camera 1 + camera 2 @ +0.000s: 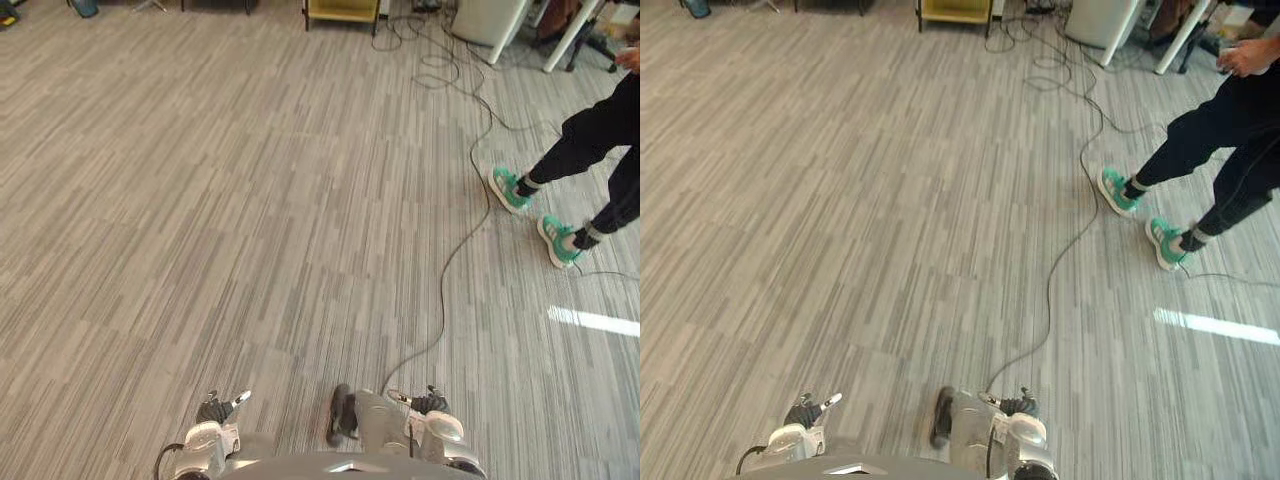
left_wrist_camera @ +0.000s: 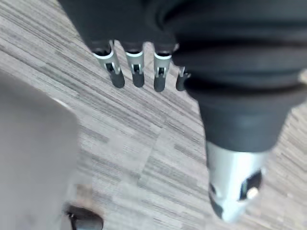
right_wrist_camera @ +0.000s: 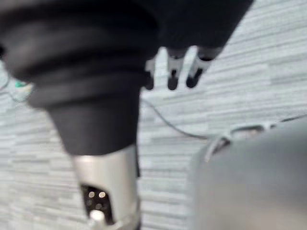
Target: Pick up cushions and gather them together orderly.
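My left hand (image 1: 215, 410) hangs low at the bottom edge of the eye views, over grey striped carpet (image 1: 250, 200). Its fingers (image 2: 135, 72) point straight down at the floor and its thumb (image 2: 235, 187) stands apart, with nothing held. My right hand (image 1: 428, 403) hangs at the bottom right in the same way. Its fingers (image 3: 173, 72) are straight and its thumb (image 3: 108, 187) is free, with bare carpet beyond them.
A person in dark trousers and teal shoes (image 1: 510, 188) stands at the right. A yellow-framed piece of furniture (image 1: 342, 12) and white table legs (image 1: 510, 30) line the far edge. Open carpet stretches ahead and to the left.
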